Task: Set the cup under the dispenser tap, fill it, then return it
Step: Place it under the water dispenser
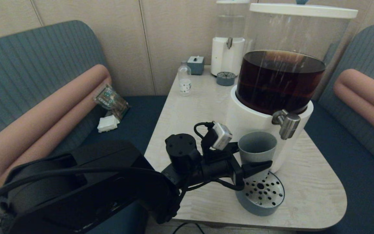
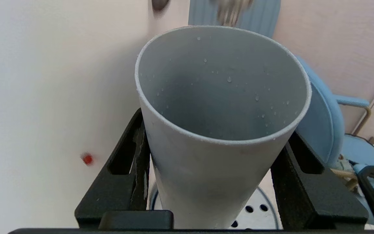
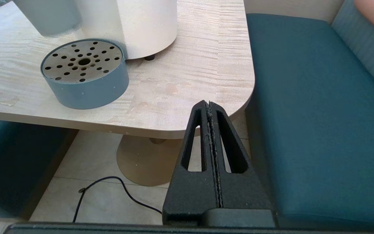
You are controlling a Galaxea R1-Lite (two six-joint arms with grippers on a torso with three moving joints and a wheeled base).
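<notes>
Table (image 1: pixel 206 107): left fingers (image 2: pixel 131 169) pinching cup (image 1: pixel 257 147) above drip tray (image 1: pixel 262 195), beside tap (image 1: pixel 287 123); right fingers (image 3: pixel 210 130) pressed together.

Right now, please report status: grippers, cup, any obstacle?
Left gripper shut on cup, held over drip tray. Cup empty, left of dispenser tap. Right gripper shut, parked off the table. Nothing blocking.

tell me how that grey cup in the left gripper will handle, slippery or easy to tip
The cup is probably light now: it holds only droplets, no liquid. Its matte wall likely grips well between the left gripper's fingers, though the taper could let it slide downward if the squeeze is weak. Once filled from the dispenser tap, the wide mouth may slosh if tilted.
</notes>
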